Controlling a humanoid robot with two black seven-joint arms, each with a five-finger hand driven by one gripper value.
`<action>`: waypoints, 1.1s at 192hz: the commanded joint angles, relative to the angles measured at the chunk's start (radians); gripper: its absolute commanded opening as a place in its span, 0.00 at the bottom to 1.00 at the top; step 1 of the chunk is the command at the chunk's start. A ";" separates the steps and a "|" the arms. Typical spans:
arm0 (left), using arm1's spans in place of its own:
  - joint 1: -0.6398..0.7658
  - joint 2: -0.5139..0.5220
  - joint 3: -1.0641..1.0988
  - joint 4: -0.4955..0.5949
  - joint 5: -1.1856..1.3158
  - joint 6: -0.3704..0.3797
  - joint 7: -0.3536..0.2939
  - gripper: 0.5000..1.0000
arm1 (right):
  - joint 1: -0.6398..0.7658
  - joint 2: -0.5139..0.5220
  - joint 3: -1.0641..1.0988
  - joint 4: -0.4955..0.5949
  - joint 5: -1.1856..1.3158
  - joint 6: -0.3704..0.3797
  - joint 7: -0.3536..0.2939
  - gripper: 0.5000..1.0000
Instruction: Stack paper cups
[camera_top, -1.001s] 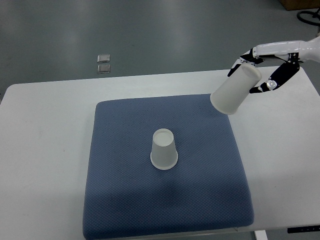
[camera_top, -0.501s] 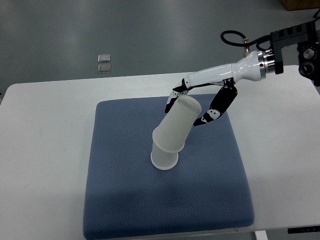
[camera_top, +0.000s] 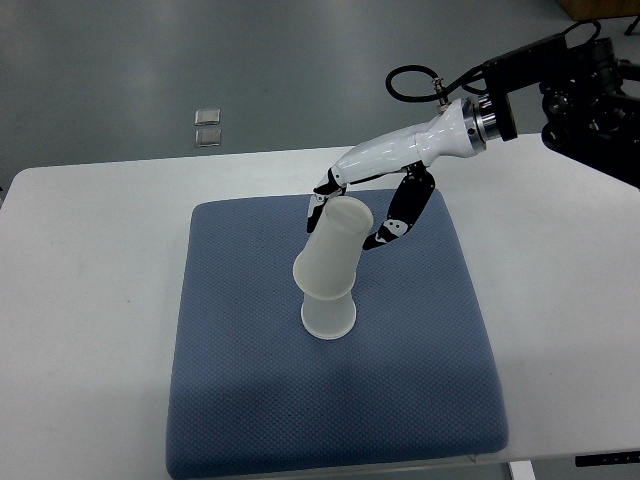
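Right hand (camera_top: 352, 205) grips tilted (mouth-down) cup (camera_top: 330, 250).

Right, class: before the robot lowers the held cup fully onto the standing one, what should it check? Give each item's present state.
1. Grip: right hand clasps the held cup near its closed end: ok.
2. Orientation: held cup mouth-down, as is the bottom cup: ok.
3. Alignment: held cup leans toward the upper right, not in line with the bottom cup: not ok.
4. Engagement: held cup's rim appears to sit over the bottom cup's top; how deep: cannot tell.
5. Support: bottom cup upright on the blue mat: ok.
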 joint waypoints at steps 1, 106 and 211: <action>0.000 0.000 -0.001 0.000 0.000 0.000 0.000 1.00 | 0.002 0.024 -0.002 -0.014 -0.018 0.000 -0.001 0.30; 0.000 0.000 0.001 0.000 0.001 0.000 0.000 1.00 | -0.018 0.080 -0.018 -0.081 -0.079 0.000 0.000 0.36; 0.000 0.000 -0.001 -0.001 0.000 0.000 0.000 1.00 | -0.046 0.109 -0.016 -0.081 -0.090 0.000 -0.001 0.85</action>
